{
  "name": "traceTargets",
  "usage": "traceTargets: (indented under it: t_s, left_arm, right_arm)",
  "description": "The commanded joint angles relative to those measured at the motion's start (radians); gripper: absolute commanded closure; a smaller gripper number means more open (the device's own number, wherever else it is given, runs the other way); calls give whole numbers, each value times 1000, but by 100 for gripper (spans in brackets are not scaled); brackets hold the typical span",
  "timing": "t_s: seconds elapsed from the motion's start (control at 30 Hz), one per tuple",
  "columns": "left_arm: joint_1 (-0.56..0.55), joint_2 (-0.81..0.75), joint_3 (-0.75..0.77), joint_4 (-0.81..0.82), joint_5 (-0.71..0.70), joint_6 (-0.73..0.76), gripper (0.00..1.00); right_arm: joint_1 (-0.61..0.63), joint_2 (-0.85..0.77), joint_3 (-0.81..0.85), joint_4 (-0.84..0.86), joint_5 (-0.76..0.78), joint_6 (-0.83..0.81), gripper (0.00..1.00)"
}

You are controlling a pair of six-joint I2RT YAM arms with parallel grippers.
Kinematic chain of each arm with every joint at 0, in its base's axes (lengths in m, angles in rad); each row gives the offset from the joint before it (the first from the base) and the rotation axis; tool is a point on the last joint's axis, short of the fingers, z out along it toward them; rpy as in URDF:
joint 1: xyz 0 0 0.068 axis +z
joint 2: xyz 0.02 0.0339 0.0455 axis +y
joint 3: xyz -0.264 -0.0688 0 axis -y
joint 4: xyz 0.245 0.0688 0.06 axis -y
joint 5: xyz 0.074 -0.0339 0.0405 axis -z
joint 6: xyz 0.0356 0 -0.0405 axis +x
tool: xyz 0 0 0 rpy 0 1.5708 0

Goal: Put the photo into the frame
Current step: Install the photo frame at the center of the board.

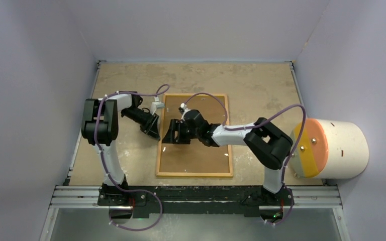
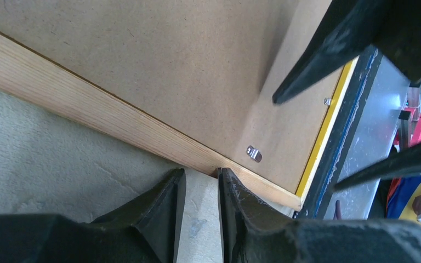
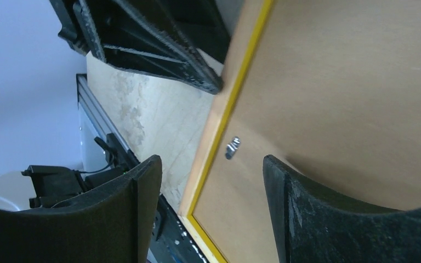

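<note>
The frame (image 1: 194, 174) lies back-up in the middle of the table, its pale wood rim around a brown backing board (image 1: 201, 153). The photo is hidden. My left gripper (image 1: 154, 131) is at the frame's left rim. In the left wrist view its fingertips (image 2: 202, 171) stand a narrow gap apart against the wooden edge (image 2: 87, 107), with bare table between them. My right gripper (image 1: 171, 136) hovers open just above the board's left part. Its fingers (image 3: 211, 164) straddle the frame's yellow-lined edge (image 3: 227, 109) without gripping it.
A small metal tab (image 2: 254, 154) sits on the backing board near the frame's left rim. A white cylinder with an orange and yellow end (image 1: 331, 148) lies at the table's right edge. Walls close in three sides; a metal rail (image 1: 196, 197) runs along the near edge.
</note>
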State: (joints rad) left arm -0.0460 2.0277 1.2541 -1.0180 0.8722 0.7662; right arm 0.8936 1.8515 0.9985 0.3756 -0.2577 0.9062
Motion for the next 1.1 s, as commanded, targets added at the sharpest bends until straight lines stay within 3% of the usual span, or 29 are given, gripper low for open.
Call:
traceTargets:
  t_s: [0.0, 0.43, 1.07]
  left_arm:
    - [1, 2, -12, 69, -47, -6, 69]
    - [1, -4, -15, 81, -73, -13, 69]
    - [0, -10, -26, 91, -77, -20, 70]
  right_arm:
    - [47, 48, 83, 57, -45, 15, 31]
    - [78, 114, 121, -63, -26, -6, 33]
    - [83, 175, 143, -8, 19, 38, 34]
